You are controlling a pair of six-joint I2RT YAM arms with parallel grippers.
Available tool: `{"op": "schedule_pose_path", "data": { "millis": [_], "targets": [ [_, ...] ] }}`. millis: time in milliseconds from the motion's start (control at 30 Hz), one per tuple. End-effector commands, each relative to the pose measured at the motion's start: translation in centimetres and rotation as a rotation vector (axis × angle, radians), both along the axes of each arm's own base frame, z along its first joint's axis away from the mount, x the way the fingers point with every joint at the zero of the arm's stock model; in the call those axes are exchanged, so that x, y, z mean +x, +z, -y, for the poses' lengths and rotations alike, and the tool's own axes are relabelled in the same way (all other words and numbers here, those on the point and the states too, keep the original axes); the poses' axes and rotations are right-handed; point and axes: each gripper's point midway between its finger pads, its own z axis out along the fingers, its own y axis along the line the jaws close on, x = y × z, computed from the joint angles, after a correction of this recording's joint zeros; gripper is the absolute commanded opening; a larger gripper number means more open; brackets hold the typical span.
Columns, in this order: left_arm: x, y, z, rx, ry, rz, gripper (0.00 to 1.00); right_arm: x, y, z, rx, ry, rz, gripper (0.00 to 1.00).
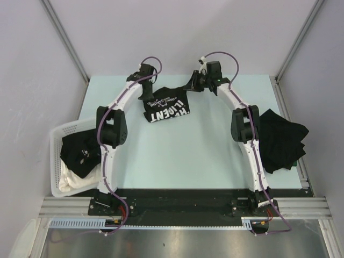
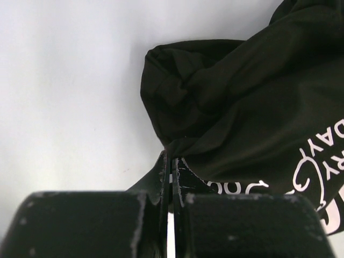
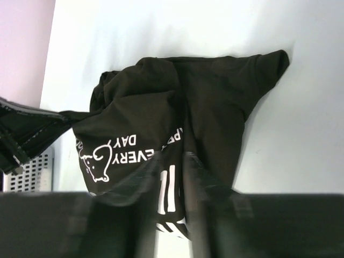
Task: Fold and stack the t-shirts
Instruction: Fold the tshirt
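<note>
The printed t-shirt [image 1: 167, 107] lies rumpled at the far middle of the bench [image 1: 183, 156], white lettering up, one sleeve bunched into a knot on its left side. It is not yet spread flat, so the step in hand looks like straightening it before any fold. The left end effector [image 2: 171, 166] has its fingers pressed together on a thin lip of fabric at the shirt's left edge. The right end effector [image 3: 169, 177] sits over the right part with its fingers parted, the lettering showing through the gap. Its fingers are blurred, so I cannot tell whether they touch the cloth. To do this well, the right side should take an edge or shoulder seam rather than a mid-panel pinch. Both should then draw apart, left and right, low over the bench, so the soft cotton slides out smooth — gently, since the left grip is shallow and could slip. A heap of black t-shirts [image 1: 282, 137] waits at the right edge, well apart, and the basket [image 1: 56, 161] stands at the near left.
</note>
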Motion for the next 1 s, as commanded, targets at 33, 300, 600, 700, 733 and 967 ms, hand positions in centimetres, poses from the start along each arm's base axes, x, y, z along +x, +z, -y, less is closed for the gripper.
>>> {"op": "schedule_pose_path", "data": {
  "millis": [33, 300, 600, 700, 733, 967],
  "targets": [
    [2.6, 1.7, 0.5, -0.027, 0.0, 0.098, 0.0, 0.2, 2.8, -1.0, 0.005, 0.027, 0.083, 0.43],
    [4.6, 2.8, -1.7, 0.075, 0.061, 0.193, 0.02, 0.4, 2.9, -1.0, -0.083, 0.011, 0.151, 1.0],
    [4.4, 1.9, -2.3, 0.097, 0.061, 0.168, 0.25, 0.8, 2.4, -1.8, -0.062, 0.023, 0.178, 1.0],
    [4.0, 1.3, -1.9, 0.078, 0.046, 0.146, 0.27, 1.2, 2.5, -2.7, -0.043, 0.037, 0.201, 1.0],
    [3.9, 1.3, -1.9, 0.074, 0.05, 0.145, 0.29, 1.4, 2.2, -2.8, -0.042, 0.037, 0.2, 1.0],
    [3.0, 3.1, -1.2, 0.023, 0.035, 0.156, 0.28, 2.3, 2.1, -4.1, 0.04, 0.052, 0.221, 1.0]
  ]
}}
